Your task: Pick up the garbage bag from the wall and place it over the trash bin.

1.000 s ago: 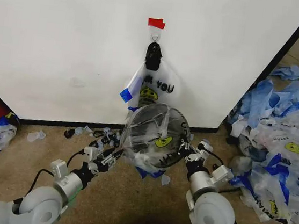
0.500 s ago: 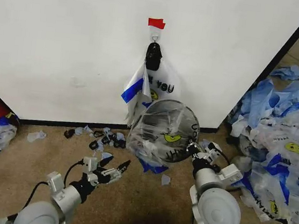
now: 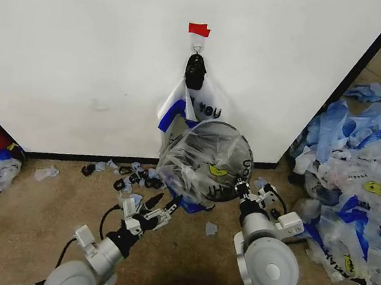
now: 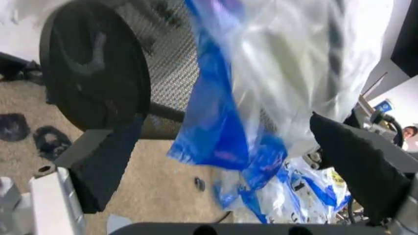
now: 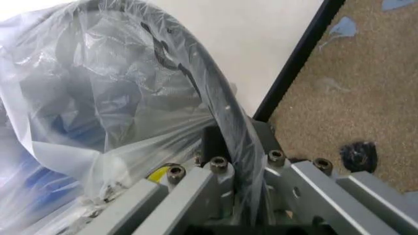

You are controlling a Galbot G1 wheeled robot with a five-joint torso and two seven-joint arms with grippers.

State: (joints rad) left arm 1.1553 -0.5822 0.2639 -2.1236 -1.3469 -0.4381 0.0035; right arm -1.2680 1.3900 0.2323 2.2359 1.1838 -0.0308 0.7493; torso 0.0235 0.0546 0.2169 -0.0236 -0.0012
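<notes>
Right pincer (image 3: pixel 240 187) is clamped on the bin (image 3: pixel 210 160) rim, tipping it so the bag (image 3: pixel 198 167) stays draped over; left pincer (image 3: pixel 157 211) hangs open below, empty.

The right gripper (image 5: pixel 225 147) pinches the black rim of the trash bin (image 5: pixel 196 73), with the garbage bag (image 5: pixel 85 122) stretched over its mouth. Behind stand the wall (image 5: pixel 248 34), its black baseboard (image 5: pixel 297 58) and brown carpet (image 5: pixel 365 88).

The trash bin (image 3: pixel 210 160) sits before the wall (image 3: pixel 104 57), bag heap (image 3: pixel 353 195) to its right.
</notes>
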